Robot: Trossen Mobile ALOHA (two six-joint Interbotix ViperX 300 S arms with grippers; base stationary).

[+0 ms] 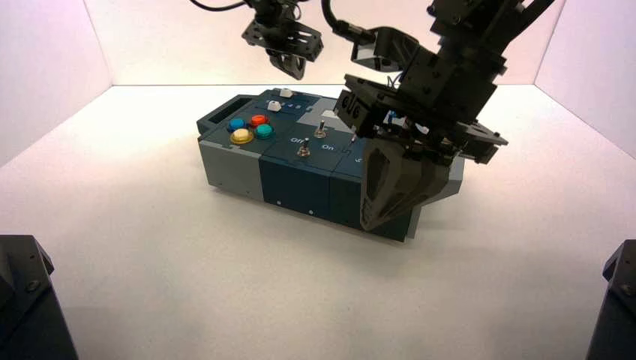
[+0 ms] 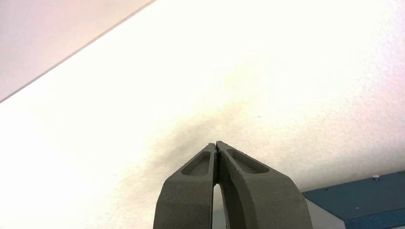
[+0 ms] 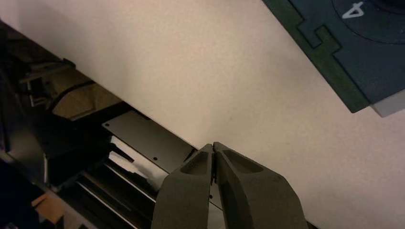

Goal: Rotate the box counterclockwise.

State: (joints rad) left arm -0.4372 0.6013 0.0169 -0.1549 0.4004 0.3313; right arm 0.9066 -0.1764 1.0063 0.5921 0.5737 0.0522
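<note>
The box (image 1: 300, 169), long, dark-teal and grey, lies slanted across the table, with its handle end (image 1: 225, 114) at the left. On top are four coloured buttons (image 1: 251, 129) and two toggle switches (image 1: 304, 148). My right gripper (image 1: 371, 221) is shut and empty, fingers pointing down in front of the box's right end, which it hides. In the right wrist view its tips (image 3: 213, 146) hang over bare table, apart from a box corner (image 3: 344, 43). My left gripper (image 1: 292, 67) hangs shut above and behind the box; the left wrist view shows its tips (image 2: 216, 145) and a box corner (image 2: 363, 200).
White walls (image 1: 45, 60) close in the table on the left, back and right. Dark parts of the robot's base (image 1: 22, 300) stand at both front corners. The table's front edge and dark frame (image 3: 86, 143) show in the right wrist view.
</note>
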